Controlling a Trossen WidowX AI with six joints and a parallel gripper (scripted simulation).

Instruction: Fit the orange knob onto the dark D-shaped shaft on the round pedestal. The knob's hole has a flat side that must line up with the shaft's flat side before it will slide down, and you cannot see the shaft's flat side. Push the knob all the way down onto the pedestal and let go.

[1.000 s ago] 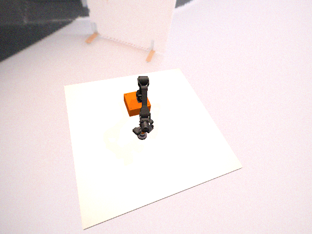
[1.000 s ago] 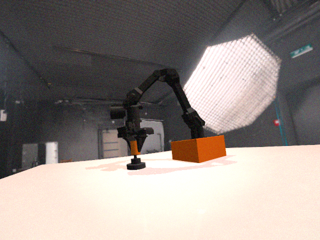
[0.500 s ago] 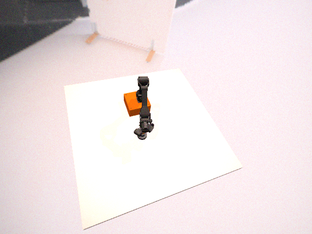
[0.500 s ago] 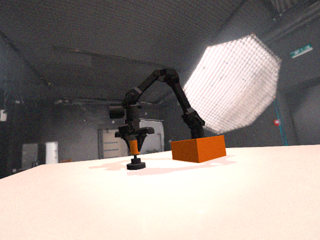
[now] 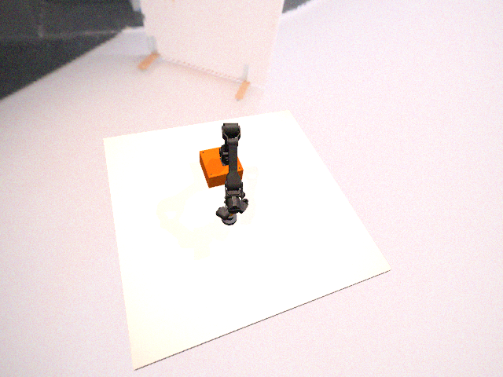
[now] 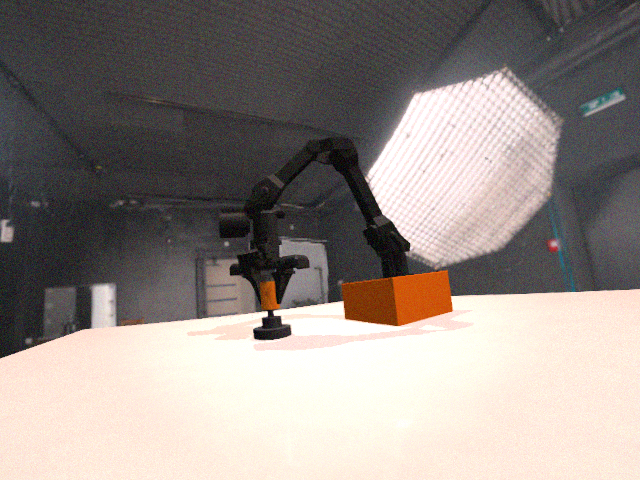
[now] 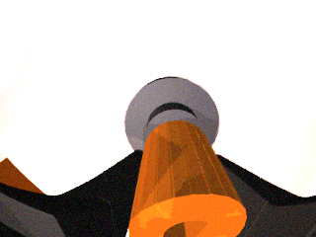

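Note:
The orange knob is upright between the fingers of my gripper, which is shut on it. The dark round pedestal stands on the table under the knob. In the exterior view a short piece of the dark shaft shows between the knob's lower end and the pedestal's upper step, so the knob is above the pedestal. Whether the shaft's tip is inside the hole cannot be told. The shaft's flat side is hidden.
An orange box stands at the arm's base, behind the pedestal; its corner shows at the left of the wrist view. The arm reaches from the box over to the pedestal. The pale square table top lies under everything.

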